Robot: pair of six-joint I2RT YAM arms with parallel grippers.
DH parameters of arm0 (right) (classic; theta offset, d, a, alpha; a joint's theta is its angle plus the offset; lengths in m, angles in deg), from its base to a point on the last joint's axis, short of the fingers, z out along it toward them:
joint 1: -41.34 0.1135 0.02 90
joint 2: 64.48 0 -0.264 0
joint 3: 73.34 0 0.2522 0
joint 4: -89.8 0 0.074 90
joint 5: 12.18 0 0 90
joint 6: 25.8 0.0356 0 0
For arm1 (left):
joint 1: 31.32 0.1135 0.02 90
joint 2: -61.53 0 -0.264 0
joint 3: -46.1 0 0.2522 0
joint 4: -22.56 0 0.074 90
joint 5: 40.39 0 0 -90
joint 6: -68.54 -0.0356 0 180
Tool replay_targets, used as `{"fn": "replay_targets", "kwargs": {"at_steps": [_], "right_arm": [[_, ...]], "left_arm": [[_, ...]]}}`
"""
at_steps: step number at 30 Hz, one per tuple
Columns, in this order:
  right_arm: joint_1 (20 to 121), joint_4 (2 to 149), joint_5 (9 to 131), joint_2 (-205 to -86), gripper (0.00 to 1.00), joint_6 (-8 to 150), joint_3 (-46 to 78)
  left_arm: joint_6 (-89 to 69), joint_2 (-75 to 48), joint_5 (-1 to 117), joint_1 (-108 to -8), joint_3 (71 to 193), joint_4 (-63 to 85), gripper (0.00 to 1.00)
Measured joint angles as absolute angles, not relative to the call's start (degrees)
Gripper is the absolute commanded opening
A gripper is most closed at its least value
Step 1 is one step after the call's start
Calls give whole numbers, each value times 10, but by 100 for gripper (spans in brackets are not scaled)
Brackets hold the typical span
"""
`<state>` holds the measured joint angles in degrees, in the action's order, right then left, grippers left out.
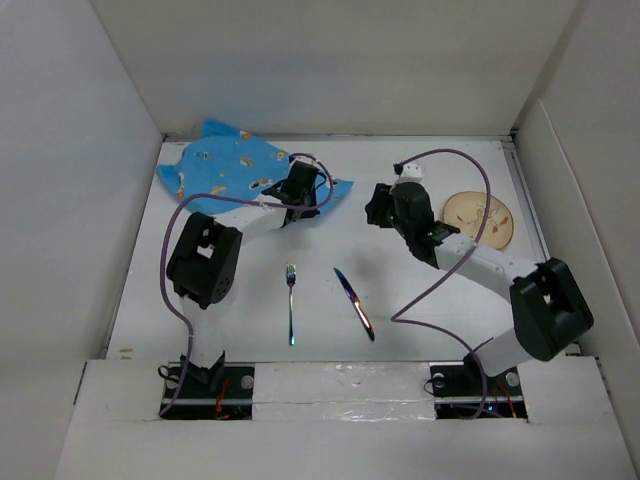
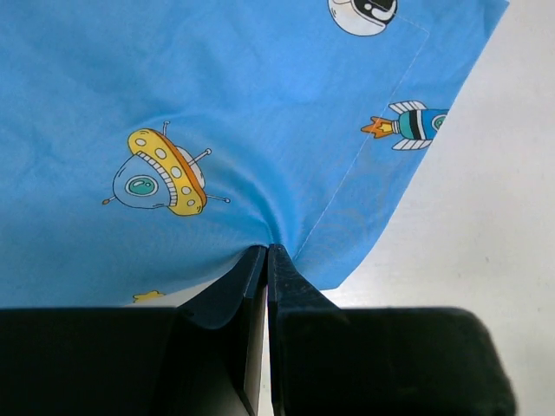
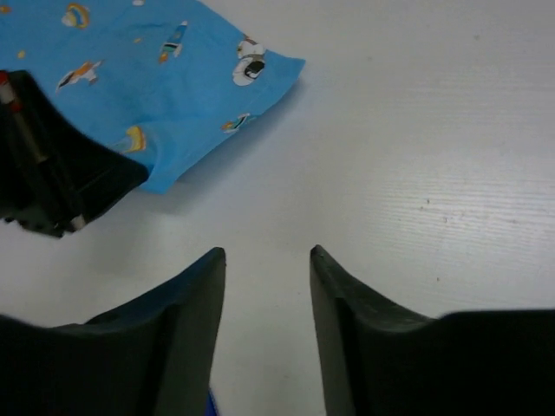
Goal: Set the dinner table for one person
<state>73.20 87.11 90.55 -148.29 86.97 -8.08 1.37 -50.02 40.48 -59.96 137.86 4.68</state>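
A blue patterned cloth placemat (image 1: pixel 225 165) lies at the back left of the white dinner table (image 1: pixel 330 235). My left gripper (image 1: pixel 297 186) is shut on the placemat's near edge (image 2: pixel 286 217), and the cloth puckers at the fingertips. My right gripper (image 1: pixel 378 208) is open and empty over bare table (image 3: pixel 267 256), right of the placemat (image 3: pixel 173 78). A wooden plate (image 1: pixel 479 218) sits at the right. A fork (image 1: pixel 291 300) and a knife (image 1: pixel 354 302) lie near the front middle.
White walls enclose the table on the left, back and right. Both arms' purple cables loop over the table. The left gripper's black body (image 3: pixel 52 178) shows at the left of the right wrist view.
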Motion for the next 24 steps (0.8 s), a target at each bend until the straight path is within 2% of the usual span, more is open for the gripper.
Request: {"fn": "replay_targets", "kwargs": {"at_steps": [3, 6, 11, 12, 14, 15, 16, 18, 24], "right_arm": [[715, 853, 919, -1527, 58, 879, -61], [695, 838, 924, -1578, 59, 891, -42], [678, 814, 923, -1660, 59, 902, -1], [677, 810, 919, -1678, 59, 906, 14], [677, 805, 911, -1705, 59, 914, 39], [678, 805, 907, -1713, 59, 917, 45], [679, 805, 906, -1717, 59, 922, 48], [681, 804, 901, -1725, 59, 927, 56], [690, 769, 892, -1813, 53, 943, 169]], "left_arm": [[1, -488, 406, -623, 1358, 57, 0], [-6, -476, 409, -644, 1343, 61, 22], [-4, -468, 427, -675, 1327, 78, 28], [4, -456, 439, -689, 1307, 95, 32], [14, -432, 453, -700, 1277, 112, 46], [21, -417, 455, -704, 1265, 113, 57], [28, -400, 451, -705, 1254, 117, 60], [43, -366, 435, -700, 1239, 126, 65], [113, -275, 406, -584, 1210, 189, 65]]}}
